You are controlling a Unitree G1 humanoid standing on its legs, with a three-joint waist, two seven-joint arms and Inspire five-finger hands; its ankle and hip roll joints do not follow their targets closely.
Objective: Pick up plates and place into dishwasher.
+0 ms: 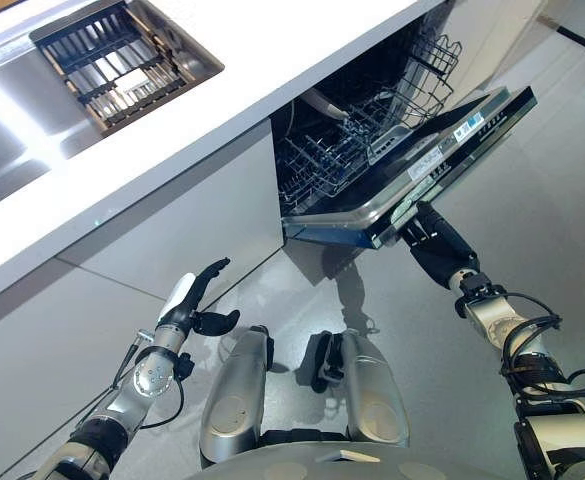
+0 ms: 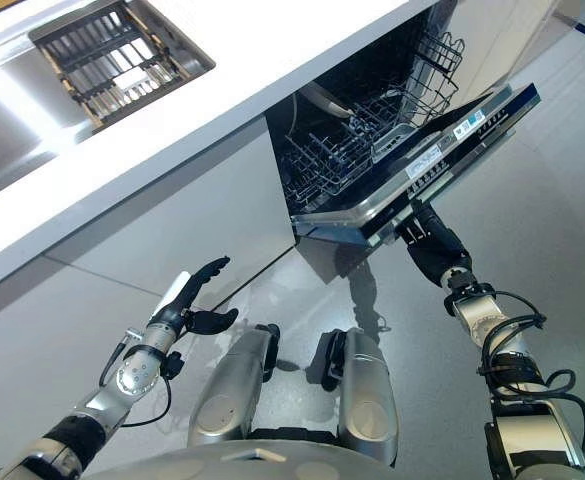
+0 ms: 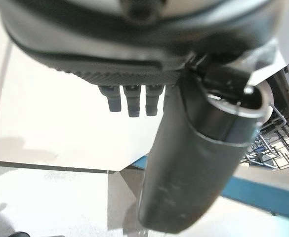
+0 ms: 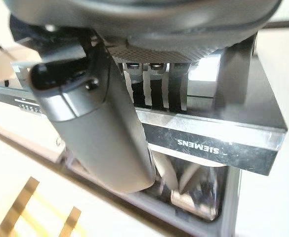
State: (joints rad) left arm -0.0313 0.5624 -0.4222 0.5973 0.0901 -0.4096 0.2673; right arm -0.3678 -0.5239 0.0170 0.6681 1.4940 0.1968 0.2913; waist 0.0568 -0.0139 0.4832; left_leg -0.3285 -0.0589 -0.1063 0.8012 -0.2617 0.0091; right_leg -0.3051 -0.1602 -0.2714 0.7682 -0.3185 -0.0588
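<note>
The dishwasher door (image 1: 442,150) hangs partly lowered, and the blue-grey lower rack (image 1: 332,160) and a wire upper rack (image 1: 432,60) show behind it. My right hand (image 1: 427,235) is at the door's top edge. In the right wrist view its straight fingers (image 4: 156,84) lie against that glossy edge (image 4: 223,143), with the thumb out in front. My left hand (image 1: 187,300) hovers open and holds nothing, in front of the white cabinet front (image 1: 172,220) left of the dishwasher. Its fingers (image 3: 134,101) are relaxed. I cannot make out any plate.
A white counter (image 1: 272,60) runs above the dishwasher. A steel sink (image 1: 12,120) is set in it at the upper left, with a slatted rack (image 1: 122,60) inside. Pale floor (image 1: 552,220) spreads to the right of the door.
</note>
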